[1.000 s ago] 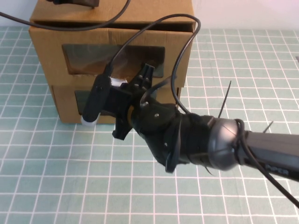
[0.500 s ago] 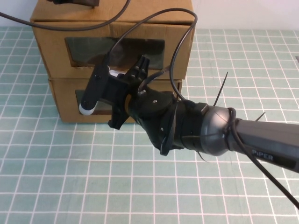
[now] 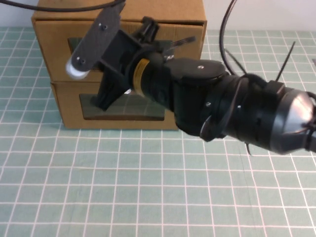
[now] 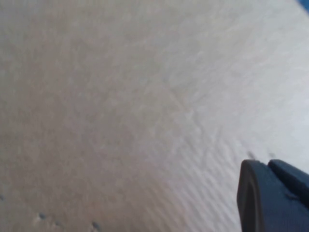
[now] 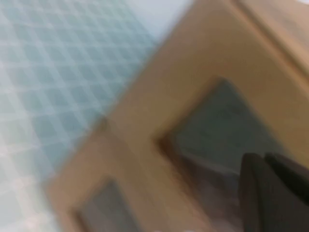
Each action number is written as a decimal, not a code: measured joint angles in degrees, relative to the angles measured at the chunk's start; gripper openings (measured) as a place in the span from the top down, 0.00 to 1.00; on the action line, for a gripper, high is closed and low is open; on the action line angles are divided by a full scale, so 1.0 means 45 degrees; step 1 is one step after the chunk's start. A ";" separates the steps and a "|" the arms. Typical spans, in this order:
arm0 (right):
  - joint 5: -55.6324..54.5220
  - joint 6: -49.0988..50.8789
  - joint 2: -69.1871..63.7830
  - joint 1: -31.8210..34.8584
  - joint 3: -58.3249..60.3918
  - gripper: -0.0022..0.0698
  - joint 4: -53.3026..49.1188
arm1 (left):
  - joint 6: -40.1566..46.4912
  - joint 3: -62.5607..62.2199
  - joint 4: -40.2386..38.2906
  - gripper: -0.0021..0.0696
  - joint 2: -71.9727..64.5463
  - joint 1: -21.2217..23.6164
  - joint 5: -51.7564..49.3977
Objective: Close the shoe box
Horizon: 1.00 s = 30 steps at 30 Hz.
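The shoe box (image 3: 52,49) is the upper of two stacked brown cardboard boxes. Its windowed front stands flush with the front of the box below it. Its white tab is hidden behind my arm. My right gripper (image 3: 118,69) hangs just in front of the shoe box window and covers most of it. In the right wrist view its fingers (image 5: 264,162) lie shut together, empty, close to the window (image 5: 217,121). My left gripper (image 4: 268,166) is outside the high view. In the left wrist view it is shut and sits close over a pale cardboard surface (image 4: 120,96).
The similar lower cardboard box (image 3: 66,118) carries the shoe box and has its own window (image 3: 128,106). Both stand at the back left of a green gridded mat (image 3: 148,187). My right arm (image 3: 237,113) reaches in from the right, and black cables (image 3: 224,29) loop above it.
The shoe box drawer, sticking out a second ago, has slid in flush. My right gripper has since risen from the seam between the boxes to the upper window.
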State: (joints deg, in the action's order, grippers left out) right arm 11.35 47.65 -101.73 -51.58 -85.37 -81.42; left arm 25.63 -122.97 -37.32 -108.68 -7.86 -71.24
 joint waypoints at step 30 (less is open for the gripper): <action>0.7114 -1.1538 0.3737 0.4675 -0.1720 0.99 1.7758 | -0.0381 0.2035 0.1994 0.98 0.6597 0.0000 -0.0295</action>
State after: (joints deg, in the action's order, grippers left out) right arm 43.36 -4.27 -84.92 -30.54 -93.11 -1.51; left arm 23.91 -113.81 -28.35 -78.99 -7.86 -72.57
